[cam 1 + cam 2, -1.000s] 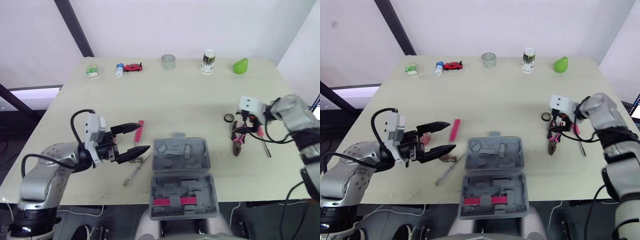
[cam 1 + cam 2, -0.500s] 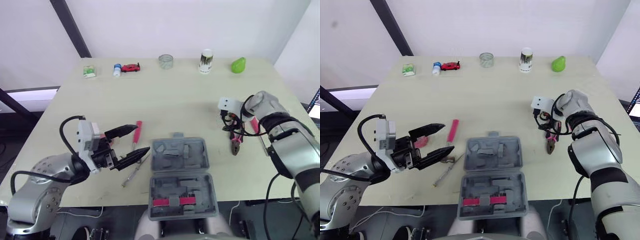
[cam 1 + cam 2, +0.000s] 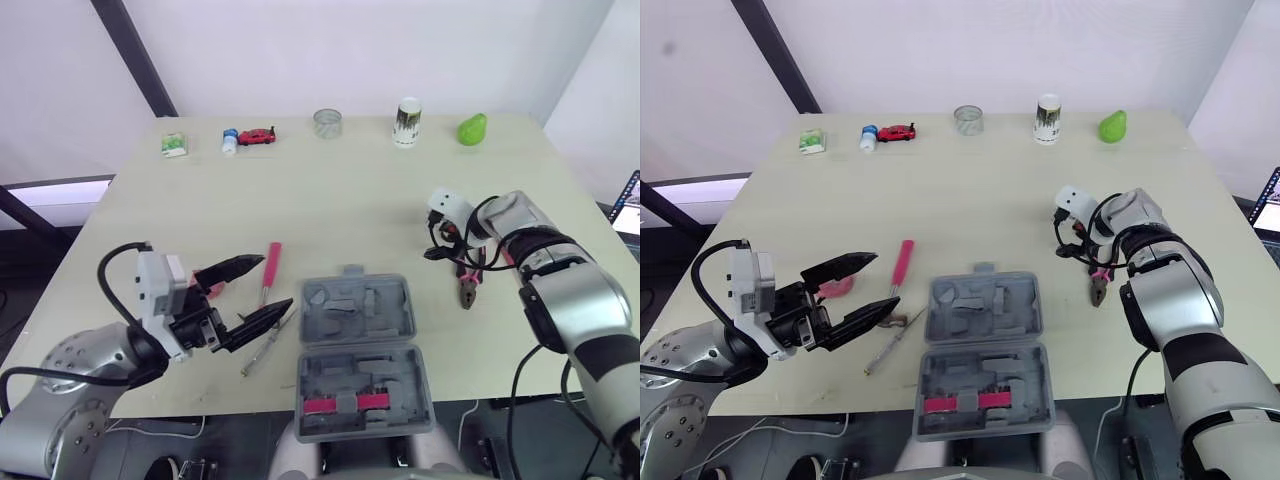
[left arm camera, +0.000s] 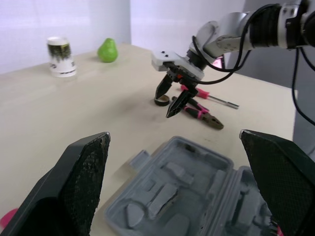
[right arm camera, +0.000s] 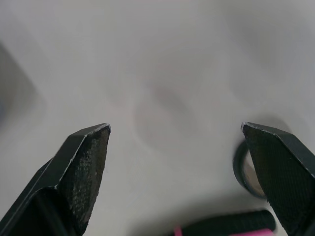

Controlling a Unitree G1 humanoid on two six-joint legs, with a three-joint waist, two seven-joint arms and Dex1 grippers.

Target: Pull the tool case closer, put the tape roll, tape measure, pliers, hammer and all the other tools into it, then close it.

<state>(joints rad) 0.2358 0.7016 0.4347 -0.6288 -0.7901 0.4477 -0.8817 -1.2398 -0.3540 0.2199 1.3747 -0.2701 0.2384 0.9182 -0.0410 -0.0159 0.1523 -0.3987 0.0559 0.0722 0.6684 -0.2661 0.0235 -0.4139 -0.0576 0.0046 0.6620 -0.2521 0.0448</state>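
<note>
1. Tape roll (image 5: 240, 169), a small dark ring, lies flat on the right part of the counter (image 3: 330, 190), well right of the open tool case (image 3: 365, 345), which sits at the near middle edge.
2. The right tool (image 4: 167, 102) hangs tips-down over that spot, its fingers spread wide with nothing between them.
3. In the right wrist view the roll sits just beside one finger, off-centre in the gap. Whether it touches that finger is hard to tell, though it probably does not.
4. The pliers (image 4: 206, 117) lie just near-right of the roll, long axis running roughly near to far, with a pink-handled screwdriver (image 4: 209, 97) beside them.
5. The left tool (image 3: 276, 282) is also open and empty, hovering near-left by a red-handled hammer (image 3: 271, 265) and a slim metal driver (image 3: 262, 350), well apart from the roll.
6. The right arm is plainly the nearer one. By this reading, its gap wants shifting sideways to straddle the ring, and the carry then runs left and nearer, into the case.
</note>
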